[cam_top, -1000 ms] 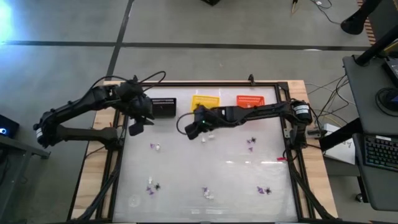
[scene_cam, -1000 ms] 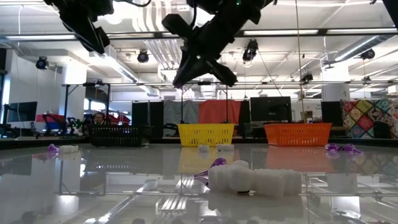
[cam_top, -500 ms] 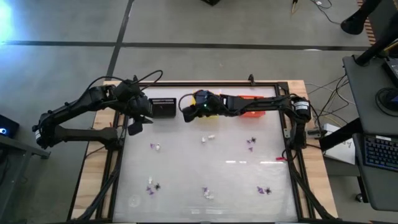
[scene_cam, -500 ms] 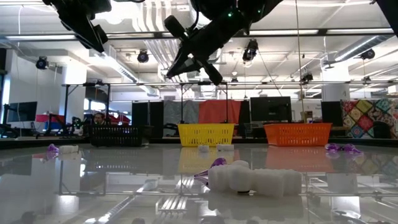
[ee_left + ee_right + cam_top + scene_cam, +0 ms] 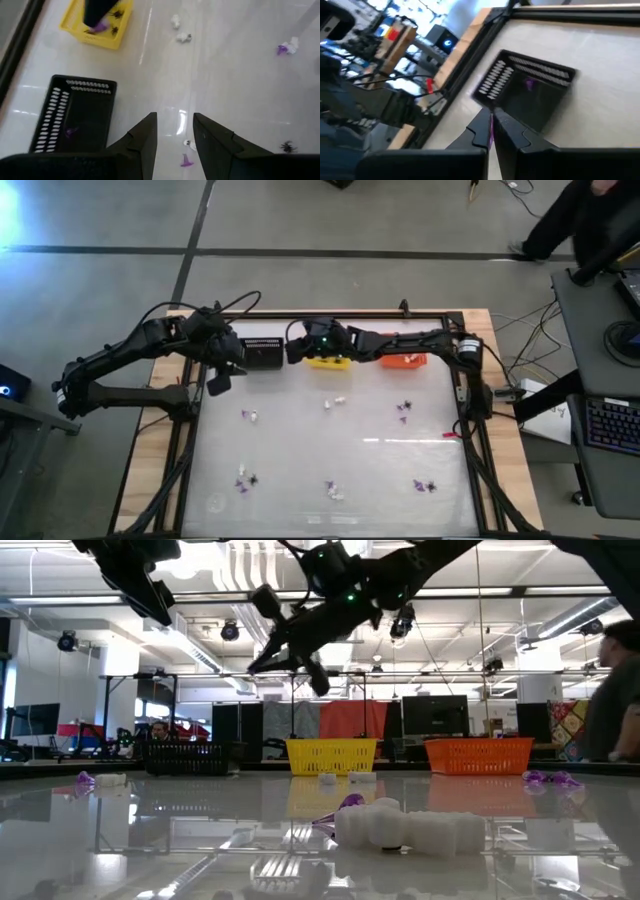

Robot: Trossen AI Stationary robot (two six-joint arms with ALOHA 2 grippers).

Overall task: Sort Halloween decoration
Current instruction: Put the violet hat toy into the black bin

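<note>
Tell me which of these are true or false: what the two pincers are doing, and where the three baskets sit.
1. The right pincer is shut on a purple trinket. True.
2. The left pincer is shut tight. False: its fingers stand apart with nothing between them.
3. The yellow basket stands between the black basket and the orange basket. True.
4. The black basket holds nothing. False: the wrist views show a small purple piece inside it.
5. The right pincer hangs over the orange basket. False: seen from above, it is near the gap between the black and yellow baskets.
</note>
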